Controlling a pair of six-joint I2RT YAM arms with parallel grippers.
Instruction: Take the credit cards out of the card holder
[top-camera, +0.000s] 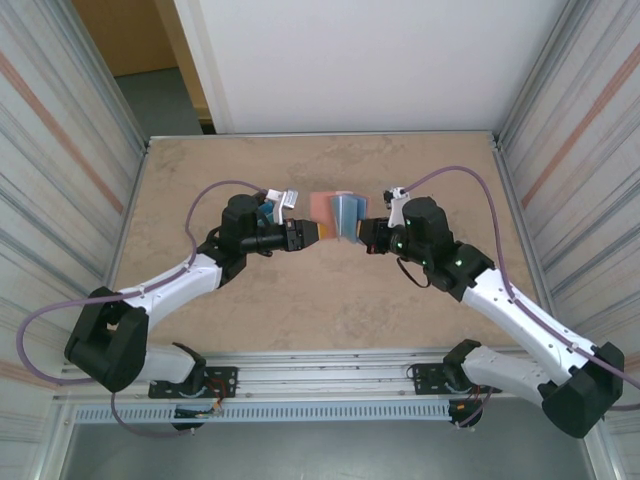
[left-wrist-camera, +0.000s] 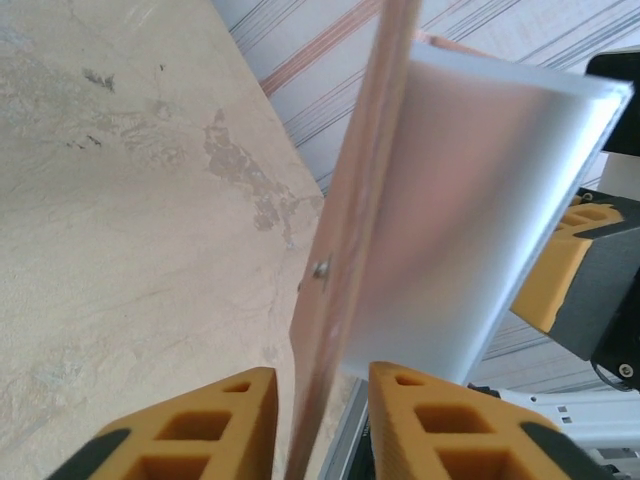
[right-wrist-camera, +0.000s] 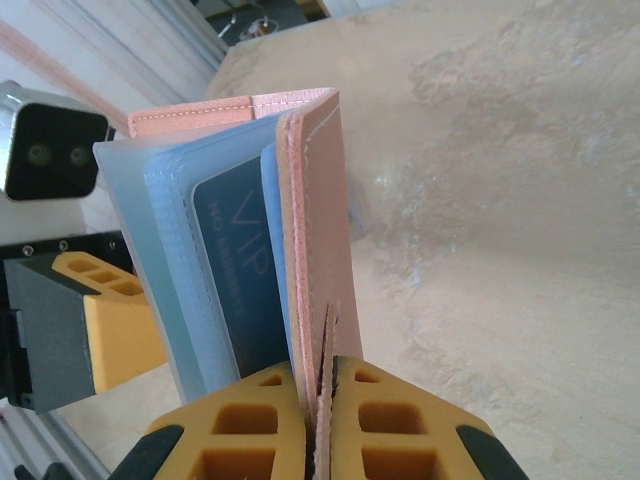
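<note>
**Card holder fanned open between the two grippers, card not yet out**

In the top view, just toward 12 o'clock from the centre of the mottled tan table: salmon-pink leather-like bifold card holder, on edge and fanned open. It is held clear of the tabletop. Left gripper at its 8 o'clock, right gripper at its 4 o'clock, tips facing each other.

From the left wrist: yellow fingers spread, with the thin edge of one pink cover running between them. Close beside the 9 o'clock finger, a plain gap before the 3 o'clock one, so no clamp. Small metal snap stud on that cover. Frosted translucent plastic sleeves fanned out toward 3 o'clock.

From the right wrist: the right gripper's yellow fingers pressed together at 6 o'clock, pinching the edge of the other pink cover. Seated in a clear sleeve at 9 o'clock of that cover: dark blue rectangular plastic credit card with pale "VIP" lettering.
</note>
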